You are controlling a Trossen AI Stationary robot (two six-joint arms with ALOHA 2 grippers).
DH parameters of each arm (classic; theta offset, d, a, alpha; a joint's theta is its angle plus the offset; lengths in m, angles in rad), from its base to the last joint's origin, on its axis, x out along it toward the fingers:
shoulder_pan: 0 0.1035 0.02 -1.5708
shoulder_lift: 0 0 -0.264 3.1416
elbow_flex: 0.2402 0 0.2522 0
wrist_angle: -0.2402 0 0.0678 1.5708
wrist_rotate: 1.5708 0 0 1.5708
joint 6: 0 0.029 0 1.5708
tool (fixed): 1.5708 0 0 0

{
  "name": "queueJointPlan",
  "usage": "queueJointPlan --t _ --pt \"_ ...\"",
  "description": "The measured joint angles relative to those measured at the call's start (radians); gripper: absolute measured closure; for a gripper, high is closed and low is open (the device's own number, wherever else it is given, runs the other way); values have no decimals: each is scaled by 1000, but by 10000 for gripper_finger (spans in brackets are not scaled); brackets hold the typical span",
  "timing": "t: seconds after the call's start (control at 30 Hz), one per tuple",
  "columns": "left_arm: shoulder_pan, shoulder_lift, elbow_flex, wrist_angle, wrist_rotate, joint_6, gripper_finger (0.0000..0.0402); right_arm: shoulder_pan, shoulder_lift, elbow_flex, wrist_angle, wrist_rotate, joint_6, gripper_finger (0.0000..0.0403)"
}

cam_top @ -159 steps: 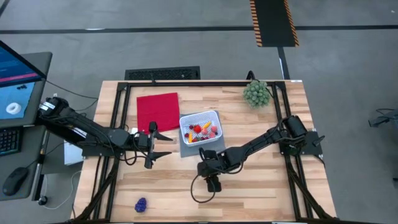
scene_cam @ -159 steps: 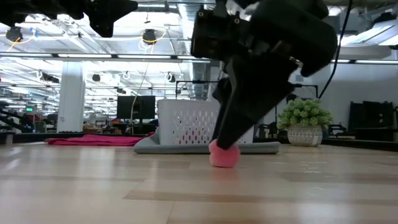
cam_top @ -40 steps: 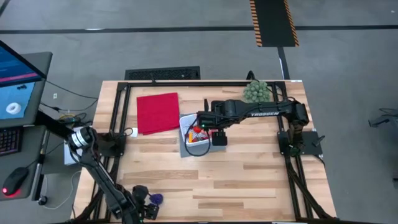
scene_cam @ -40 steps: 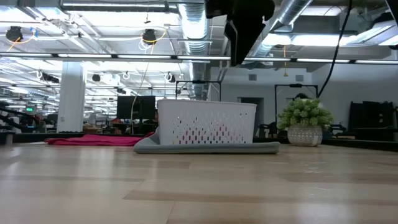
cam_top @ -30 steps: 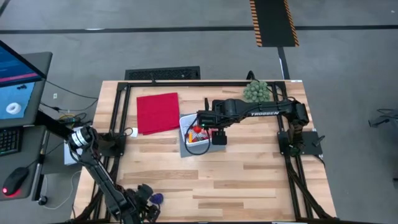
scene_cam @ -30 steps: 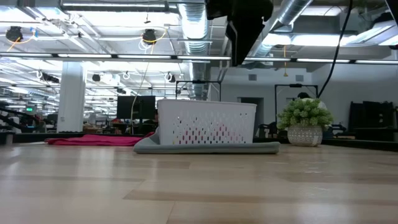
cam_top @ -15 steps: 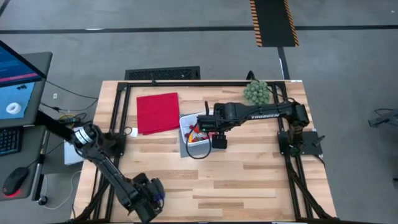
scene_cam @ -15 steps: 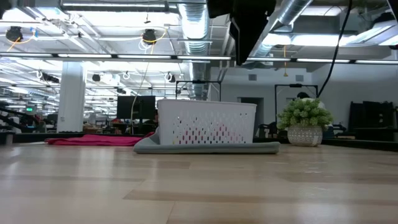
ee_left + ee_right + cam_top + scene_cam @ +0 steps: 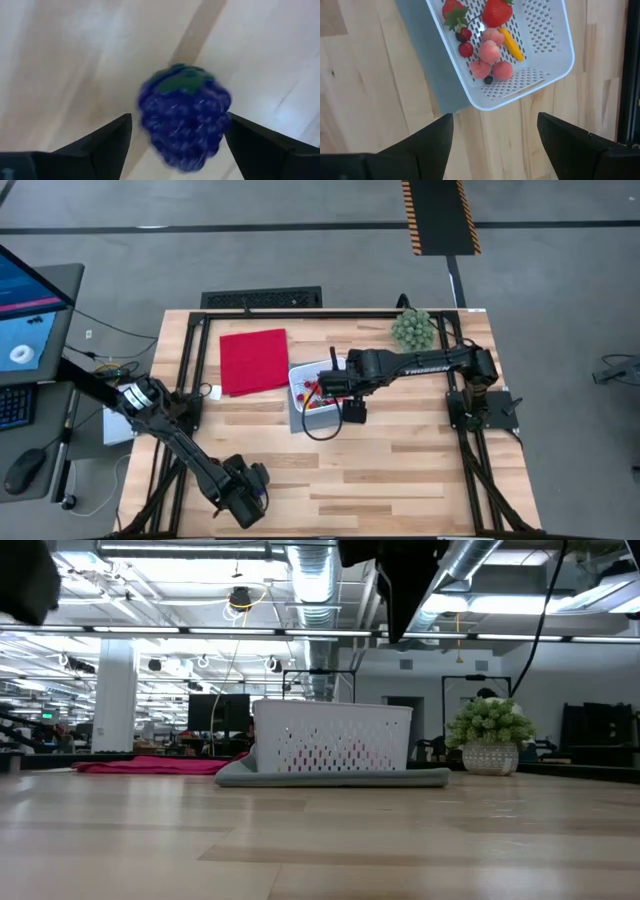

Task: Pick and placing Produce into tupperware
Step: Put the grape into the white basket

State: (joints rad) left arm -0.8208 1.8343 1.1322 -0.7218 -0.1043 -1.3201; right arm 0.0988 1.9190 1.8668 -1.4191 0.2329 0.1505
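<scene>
The purple grape bunch lies on the bare wood near the table's near-left edge. My left gripper points straight down over it, open, one finger on either side of the bunch and not touching it. The white tupperware sits on a grey mat and holds produce: strawberries, pink peaches, small red berries and a yellow-orange piece. My right gripper hangs open above the tupperware's near edge, with nothing between its fingers.
A flat red cloth lies on the table to the left of the tupperware. A green spiky plant in a pot stands at the far right corner. Bare wood lies between the grapes and the tupperware.
My left gripper has swung out toward the table's near edge, sunk well down and rolled about its wrist, so that it now stands over the grape bunch. It has stayed open. The right gripper has risen and moved over the tupperware.
</scene>
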Motion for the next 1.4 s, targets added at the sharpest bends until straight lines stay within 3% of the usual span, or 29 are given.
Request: queueJointPlan --t 0.3,0.5,0.67,0.77,0.93,1.17,1.23,1.4 --pt "29 -4 -51 70 -3 -5 113 6 0 0 -9 0 0 92" --pt "38 -3 -51 49 -23 0 197 5 0 0 -14 2 -6 92" --pt "46 3 0 44 -157 55 257 4 0 0 -21 4 -23 92" --pt "51 2 61 -16 -211 108 252 4 0 0 -38 4 -25 92" --pt "96 1 181 -214 -341 198 208 4 0 0 -131 8 0 92" --pt "250 -1 338 -484 -528 412 198 31 -23 -1 -154 8 52 92" --pt "314 -2 373 -493 -534 493 199 48 -22 -1 -152 7 60 92" --pt "417 -3 411 -499 -430 581 220 92 -22 -12 -151 23 80 92"
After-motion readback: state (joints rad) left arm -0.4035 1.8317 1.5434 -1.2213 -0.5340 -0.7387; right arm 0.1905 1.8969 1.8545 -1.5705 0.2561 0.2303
